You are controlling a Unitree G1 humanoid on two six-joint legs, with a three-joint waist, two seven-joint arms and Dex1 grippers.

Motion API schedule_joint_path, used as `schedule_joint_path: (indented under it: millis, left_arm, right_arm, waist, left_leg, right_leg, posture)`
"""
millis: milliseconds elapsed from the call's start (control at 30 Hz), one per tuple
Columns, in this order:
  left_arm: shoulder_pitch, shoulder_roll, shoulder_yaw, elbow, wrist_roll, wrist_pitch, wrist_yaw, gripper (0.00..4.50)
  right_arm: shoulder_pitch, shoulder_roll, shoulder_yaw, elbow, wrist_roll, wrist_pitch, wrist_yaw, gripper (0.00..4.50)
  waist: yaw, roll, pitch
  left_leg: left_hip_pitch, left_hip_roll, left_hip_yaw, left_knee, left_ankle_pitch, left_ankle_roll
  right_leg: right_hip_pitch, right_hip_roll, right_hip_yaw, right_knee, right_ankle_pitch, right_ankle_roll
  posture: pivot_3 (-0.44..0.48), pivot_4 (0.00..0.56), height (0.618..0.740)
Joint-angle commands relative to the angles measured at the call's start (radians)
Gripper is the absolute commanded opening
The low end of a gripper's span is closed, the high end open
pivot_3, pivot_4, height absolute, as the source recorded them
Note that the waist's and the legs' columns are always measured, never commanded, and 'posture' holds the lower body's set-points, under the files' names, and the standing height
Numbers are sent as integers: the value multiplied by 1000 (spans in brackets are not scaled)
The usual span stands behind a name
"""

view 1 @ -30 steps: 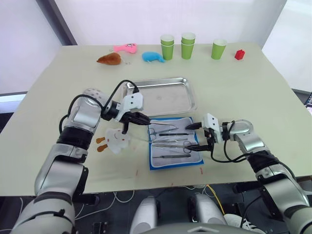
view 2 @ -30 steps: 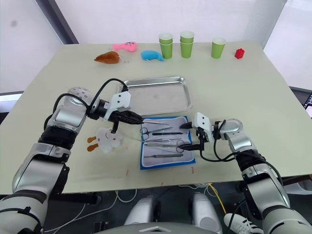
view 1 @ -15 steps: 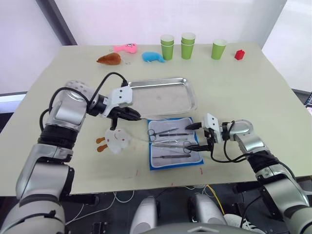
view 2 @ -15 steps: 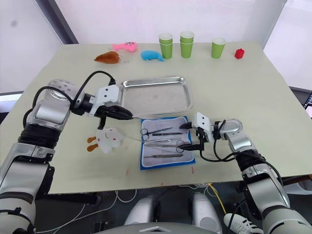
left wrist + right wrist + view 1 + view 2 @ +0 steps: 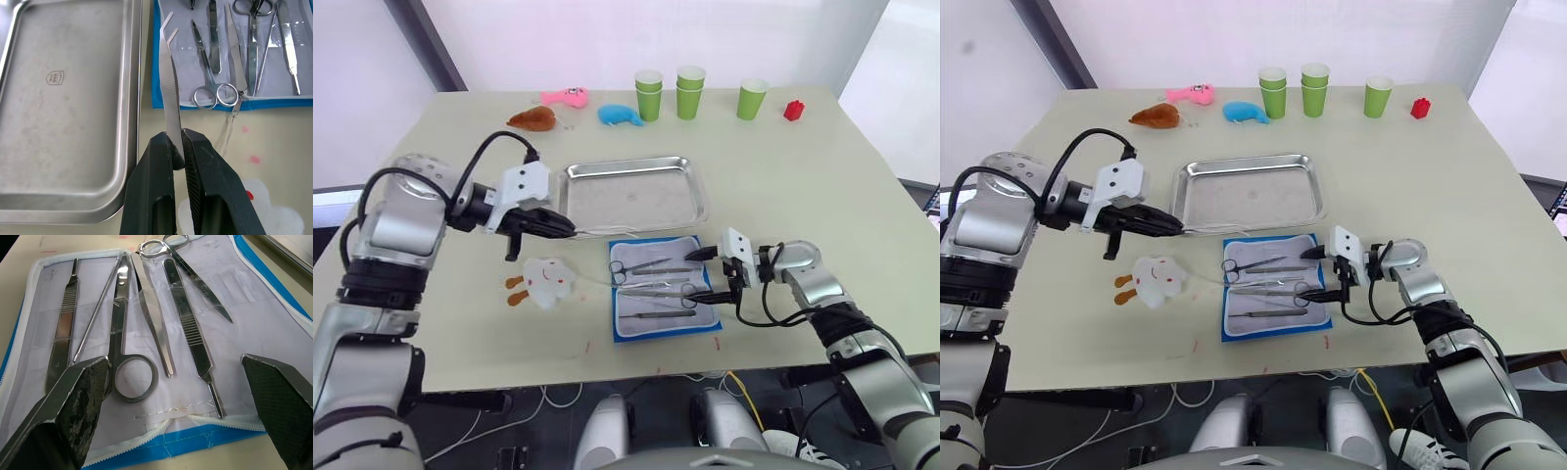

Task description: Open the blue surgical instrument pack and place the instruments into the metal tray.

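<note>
The left gripper (image 5: 177, 147) pinches bent-tipped tweezers (image 5: 168, 93) beside the metal tray (image 5: 63, 98), whose long rim parallels them. The right gripper (image 5: 176, 377) hangs spread wide over the opened blue surgical instrument pack (image 5: 274, 338), nearer its remaining instruments (image 5: 146, 318).

Tray stamp: the metal tray (image 5: 58, 98) carries a small shield-shaped mark (image 5: 55, 77) stamped into its floor, with a few lines of tiny characters inside; they are too small to read.
Instruments: no engraving can be made out on the handles.
Pack lining: no print can be read.
Elsewhere: no legible text, numbers or signs.
</note>
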Motion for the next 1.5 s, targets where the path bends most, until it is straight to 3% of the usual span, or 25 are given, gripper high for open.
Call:
schedule_joint_path:
  millis: [33,300,467,633,733,900,1133,1500]
  left_arm:
    - [9,-6,71,-54,-51,38,53,46]
    - [51,-148,168,-140,-67,146,379,46]
    - [30,-281,222,-169,-57,272,656,46]
    - [54,-379,224,-226,-15,372,878,46]
    - [60,-431,216,-236,18,440,996,46]
    - [64,-609,279,-196,19,425,1225,46]
    - [53,-723,313,-176,19,497,1395,46]
    - [43,-725,270,-146,72,616,1509,46]
  right_arm:
    - [86,-3,124,107,-138,72,-18,4500]
    - [89,-5,123,107,-138,69,-17,4500]
    - [89,-6,123,108,-138,67,-18,4500]
    - [90,-5,122,106,-138,62,-24,4500]
    - [92,-7,122,101,-137,63,-23,4500]
    - [94,-13,119,98,-136,62,-24,4500]
    - [97,-13,118,91,-134,65,-27,4500]
    - [100,-6,115,89,-131,67,-35,4500]
  waist:
    - [0,0,0]
    - [0,-2,-1]
    - [2,-3,0]
    - [3,-3,0]
    - [3,-3,0]
    - [9,-4,-2]
    - [8,-5,-2]
    - [8,-5,-2]
  left_leg:
    - [0,0,0,0,0,0]
    - [0,0,0,0,0,0]
    - [2,0,-1,-1,0,0]
    - [18,0,0,-12,0,0]
    - [19,0,-1,-14,0,0]
    - [20,0,-1,-14,0,-1]
    - [21,0,-1,-15,0,-1]
    - [21,-1,-2,-16,0,-1]
  right_leg:
    - [0,0,0,0,0,0]
    - [0,0,1,0,0,0]
    - [2,0,1,0,0,0]
    - [14,-1,3,-6,0,0]
    - [14,-1,4,-8,0,0]
    - [16,-1,4,-9,0,0]
    - [17,-2,4,-11,1,0]
    - [17,-2,4,-13,1,1]
  posture:
    - [0,150,740]
    - [0,150,740]
    - [0,150,740]
    - [0,150,740]
    - [0,150,740]
    - [0,150,740]
    - [0,150,740]
    - [0,150,740]
